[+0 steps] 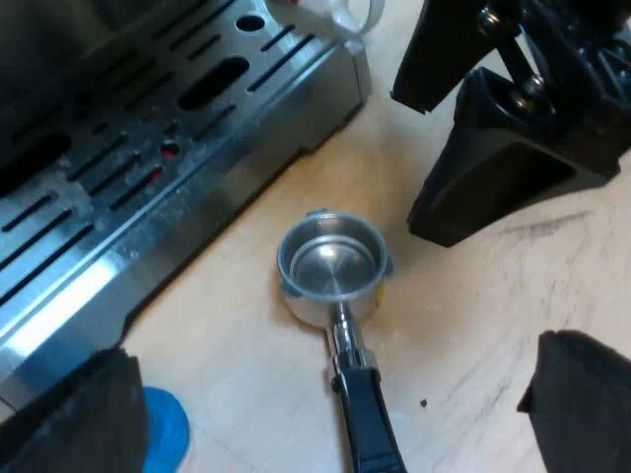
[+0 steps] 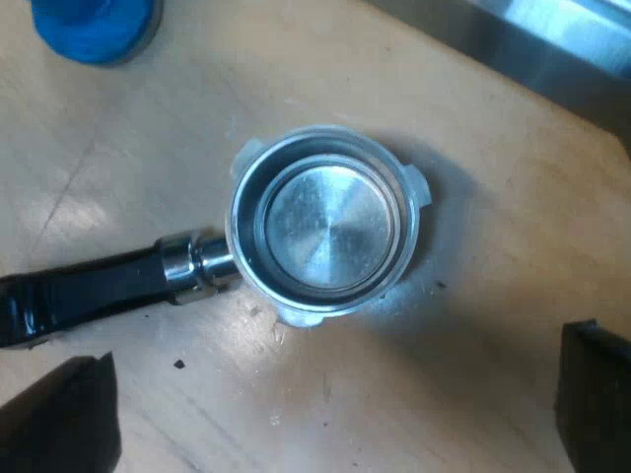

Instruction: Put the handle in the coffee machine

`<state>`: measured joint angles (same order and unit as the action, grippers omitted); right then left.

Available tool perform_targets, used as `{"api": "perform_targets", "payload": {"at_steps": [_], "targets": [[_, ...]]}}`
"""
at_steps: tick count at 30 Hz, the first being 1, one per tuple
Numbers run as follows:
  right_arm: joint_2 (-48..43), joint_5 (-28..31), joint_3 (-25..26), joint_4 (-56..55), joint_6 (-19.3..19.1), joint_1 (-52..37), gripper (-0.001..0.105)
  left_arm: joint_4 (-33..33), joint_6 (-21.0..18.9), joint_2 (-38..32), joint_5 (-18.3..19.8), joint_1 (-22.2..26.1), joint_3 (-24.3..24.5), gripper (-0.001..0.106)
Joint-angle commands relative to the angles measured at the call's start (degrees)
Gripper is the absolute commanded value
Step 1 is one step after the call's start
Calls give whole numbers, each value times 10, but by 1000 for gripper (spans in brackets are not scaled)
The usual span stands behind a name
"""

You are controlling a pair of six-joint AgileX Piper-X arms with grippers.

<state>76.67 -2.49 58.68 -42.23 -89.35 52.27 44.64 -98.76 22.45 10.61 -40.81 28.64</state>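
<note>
and there it was, the round metal holder with the dark handle (image 1: 332, 270), lying loose on the pale wooden bench (image 1: 246, 335), its empty basket facing up and its handle flat on the wood, pointing away from the machine. it sat near the outer edge of the slotted steel drip tray (image 1: 148, 197) at the foot of the espresso machine, apart from it, not locked in. the left gripper (image 1: 330, 394) hung over the handle with its black fingers (image 1: 84, 419) spread wide, one to each side, touching nothing. the right gripper (image 2: 330, 404) hovered straight above the basket, its jaws also wide apart, closed on nothing. a round blue tamper (image 2: 94, 25) stood on the bench near the holder, close to the tray's edge. at the tray's corner a bit of a clear measuring glass (image 1: 350, 15) peeked in. dark specks dotted the wood around the holder.
</note>
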Motion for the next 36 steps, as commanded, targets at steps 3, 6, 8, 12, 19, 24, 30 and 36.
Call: {"api": "perform_targets", "payload": {"at_steps": [3, 6, 8, 12, 19, 24, 30, 36], "targets": [[24, -12, 22, -3, -35, -3, 90, -29, 2, -1, 4, -3, -29, 80], [42, -12, 42, -2, -46, -3, 90, -52, 8, -1, 29, -3, -35, 80], [58, -12, 57, -4, -50, -3, 90, -52, 14, -1, 30, -3, -39, 80], [82, -15, 73, -6, -58, -3, 90, -59, 17, -1, 30, -3, -54, 80], [127, -21, 103, -36, -97, -3, 90, -64, 17, -1, 30, -3, -54, 80], [144, -42, 105, -34, -123, -10, 90, -63, 17, -1, 35, -3, -54, 80], [158, -42, 105, -34, -159, -10, 90, -63, 17, -1, 46, -3, -54, 80], [176, -42, 105, -25, -165, -10, 90, -63, 17, -1, 46, -3, -54, 80]]}}
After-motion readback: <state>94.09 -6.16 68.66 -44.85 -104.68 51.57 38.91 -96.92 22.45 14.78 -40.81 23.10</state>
